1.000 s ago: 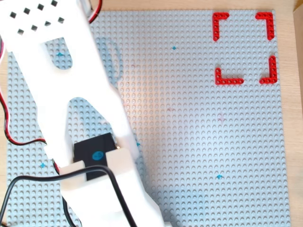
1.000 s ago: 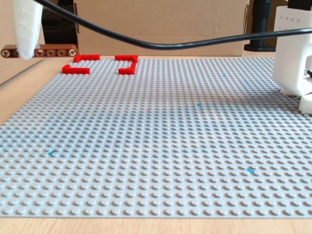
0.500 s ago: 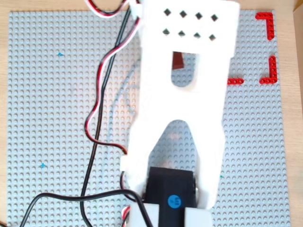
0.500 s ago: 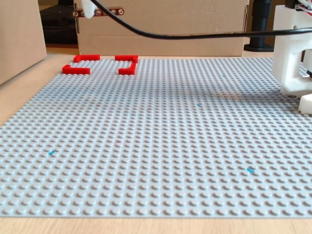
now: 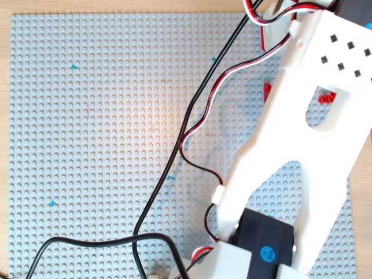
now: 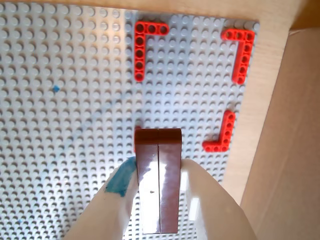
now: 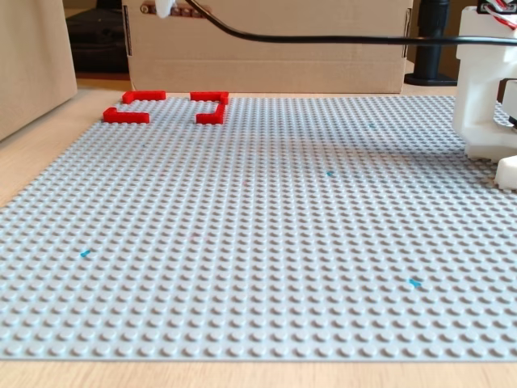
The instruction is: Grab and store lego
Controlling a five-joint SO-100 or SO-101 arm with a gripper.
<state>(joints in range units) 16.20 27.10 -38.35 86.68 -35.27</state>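
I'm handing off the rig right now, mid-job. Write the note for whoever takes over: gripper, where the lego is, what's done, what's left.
Gripper: shut on the lego, the reddish-brown brick clamped between both fingers.
Position: held in the air above the grey baseplate, close to the red corner pieces; in the fixed view it hangs high above them.
Done: brick picked up and carried over.
Left: lower it into the area framed by the red corners, release, back off.

Lego (image 6: pixel 159 185) up in the gripper (image 6: pixel 160 150), above the baseplate (image 6: pixel 60 150).
Three corner pieces lie ahead in the wrist view: eleven o'clock (image 6: pixel 143 47), one o'clock (image 6: pixel 241 52), three o'clock (image 6: pixel 222 134).
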